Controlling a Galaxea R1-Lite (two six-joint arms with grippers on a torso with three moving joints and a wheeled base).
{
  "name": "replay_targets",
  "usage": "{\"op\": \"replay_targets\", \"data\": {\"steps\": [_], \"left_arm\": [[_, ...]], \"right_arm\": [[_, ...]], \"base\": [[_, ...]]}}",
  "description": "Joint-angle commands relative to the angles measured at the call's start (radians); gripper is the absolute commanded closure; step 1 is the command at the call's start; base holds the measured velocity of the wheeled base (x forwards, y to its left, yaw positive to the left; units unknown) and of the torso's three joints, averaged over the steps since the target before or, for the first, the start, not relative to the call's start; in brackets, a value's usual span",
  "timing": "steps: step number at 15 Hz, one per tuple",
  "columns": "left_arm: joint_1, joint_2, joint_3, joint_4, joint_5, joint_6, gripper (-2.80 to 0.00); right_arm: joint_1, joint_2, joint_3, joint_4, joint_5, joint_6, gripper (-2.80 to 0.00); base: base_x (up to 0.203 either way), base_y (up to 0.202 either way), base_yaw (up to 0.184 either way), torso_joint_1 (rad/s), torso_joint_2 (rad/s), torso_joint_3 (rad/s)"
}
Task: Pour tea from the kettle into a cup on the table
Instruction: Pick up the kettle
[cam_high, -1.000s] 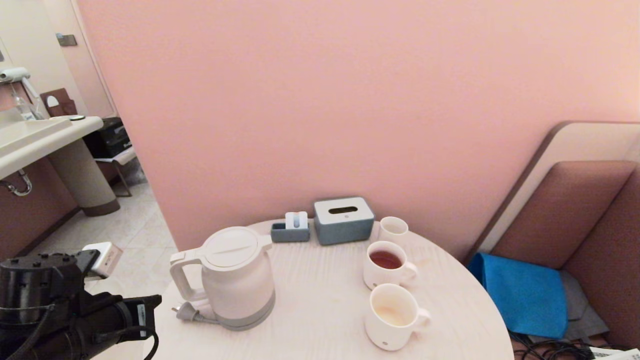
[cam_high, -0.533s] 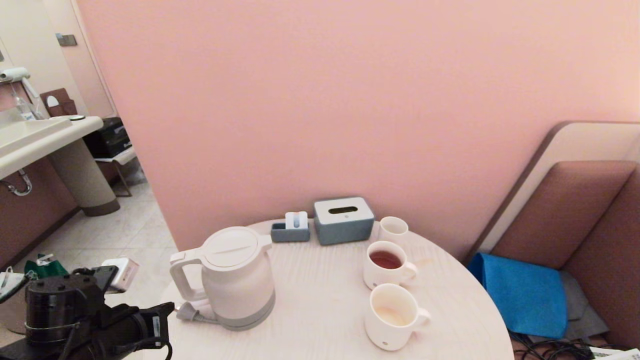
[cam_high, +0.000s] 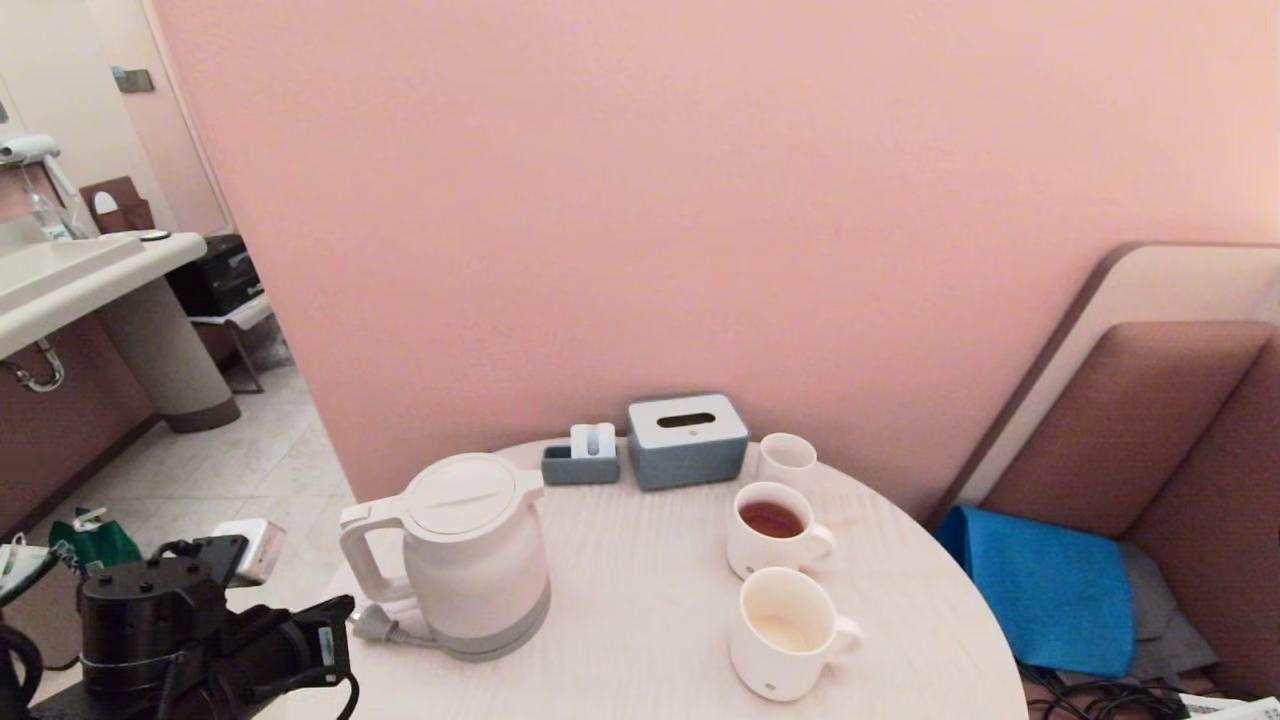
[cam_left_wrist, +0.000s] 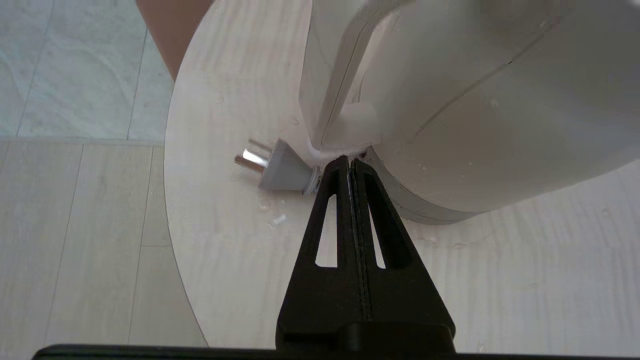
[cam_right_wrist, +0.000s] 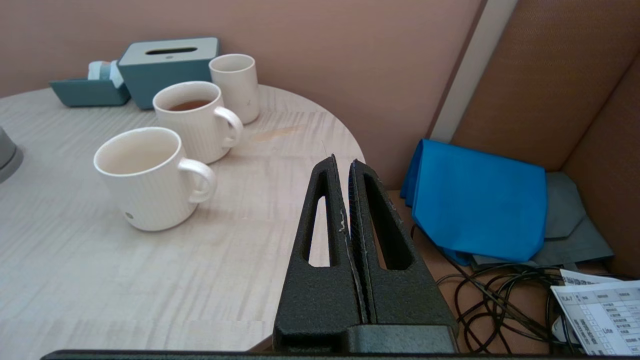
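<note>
Black and pressed together, the left gripper's (cam_left_wrist: 351, 161) fingers point at the foot of the kettle's (cam_high: 470, 555) handle beside the grey plug (cam_left_wrist: 285, 172), near the tabletop's (cam_high: 640, 640) left edge. Right gripper (cam_right_wrist: 342, 162), likewise closed and empty, hangs off the right edge, with the cup (cam_high: 787, 633) of pale tea (cam_high: 780, 630) standing near the front edge.

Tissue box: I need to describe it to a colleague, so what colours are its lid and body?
The tissue box has a white lid over a grey-blue body, clearest in the head view.
</note>
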Motion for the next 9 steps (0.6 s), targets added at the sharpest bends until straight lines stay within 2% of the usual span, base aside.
{"op": "replay_targets", "data": {"steps": [1, 3, 9], "left_arm": [[0.000, 0.046, 0.001, -0.053, 0.002, -0.001, 0.00], [-0.001, 0.079, 0.001, -0.119, 0.020, 0.000, 0.00], [-0.001, 0.066, 0.001, -0.118, 0.020, -0.002, 0.00]], "right_arm": [[0.000, 0.001, 0.000, 0.000, 0.000, 0.001, 0.00], [0.000, 0.001, 0.000, 0.000, 0.000, 0.001, 0.00], [0.000, 0.001, 0.000, 0.000, 0.000, 0.001, 0.00]], "base": [[0.000, 0.000, 0.000, 0.000, 0.00, 0.000], [0.000, 0.000, 0.000, 0.000, 0.00, 0.000], [0.000, 0.000, 0.000, 0.000, 0.00, 0.000]]}}
